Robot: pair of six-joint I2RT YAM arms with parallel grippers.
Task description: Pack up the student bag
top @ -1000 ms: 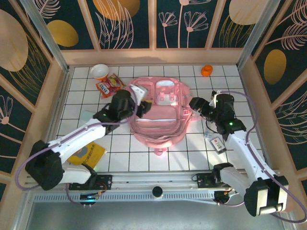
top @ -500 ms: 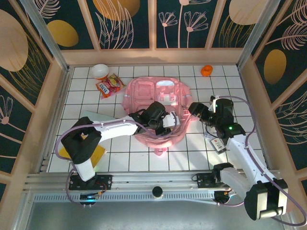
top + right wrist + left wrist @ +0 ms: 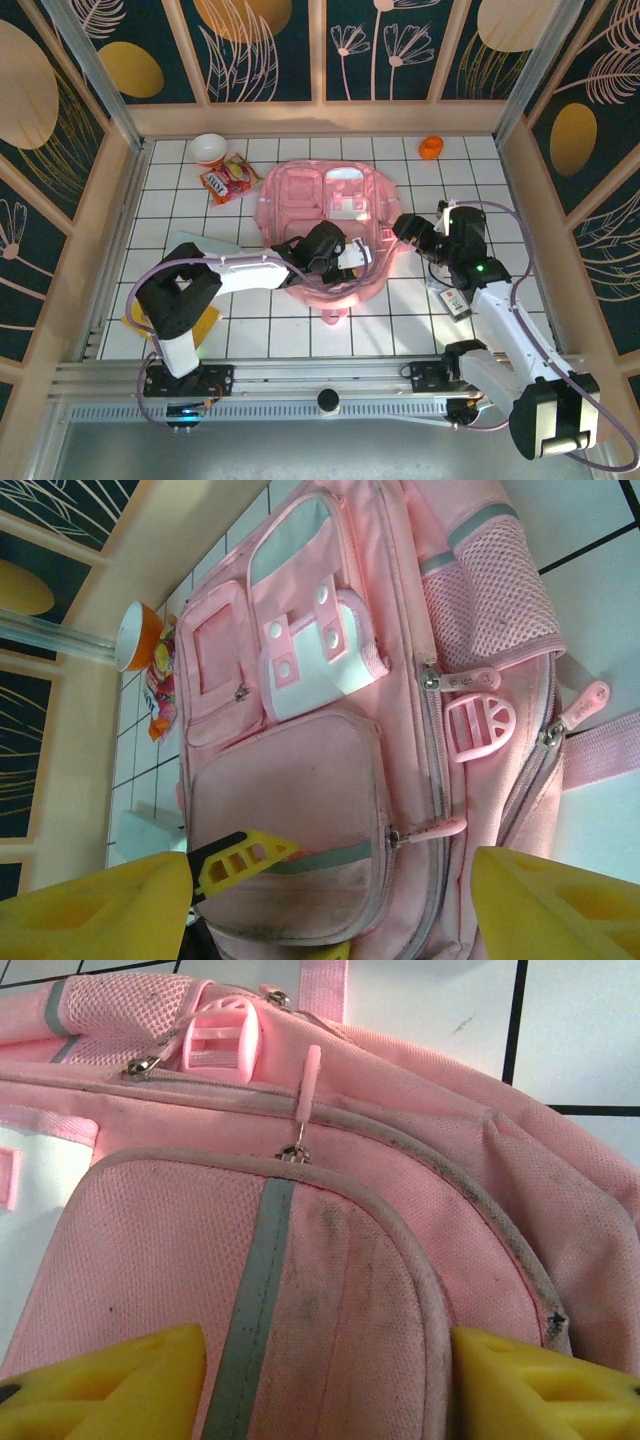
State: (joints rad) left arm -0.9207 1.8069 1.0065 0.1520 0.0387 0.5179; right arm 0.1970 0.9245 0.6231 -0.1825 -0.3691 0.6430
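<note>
Since student bag (image 3: 335,215) lies flat at centre of desk (image 3: 250,320), seemingly zipped shut, expect snags: w/ left pincer (image 3: 330,1380) open over front pocket (image 3: 300,1290), easy to pinch fabric not zip pull (image 3: 311,1070) & drag bag; w/ right pincer (image 3: 405,228) open, empty alongside, no hold-down.

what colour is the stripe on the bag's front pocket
Grey stripe on the pink student bag; clearest in left wrist view.

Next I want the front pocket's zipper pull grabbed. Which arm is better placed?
Left. The left hand is over the student bag's front pocket, fingers open, with the zipper pull just ahead. The right hand, also open, sits by the bag's side edge, farther from that pull.
</note>
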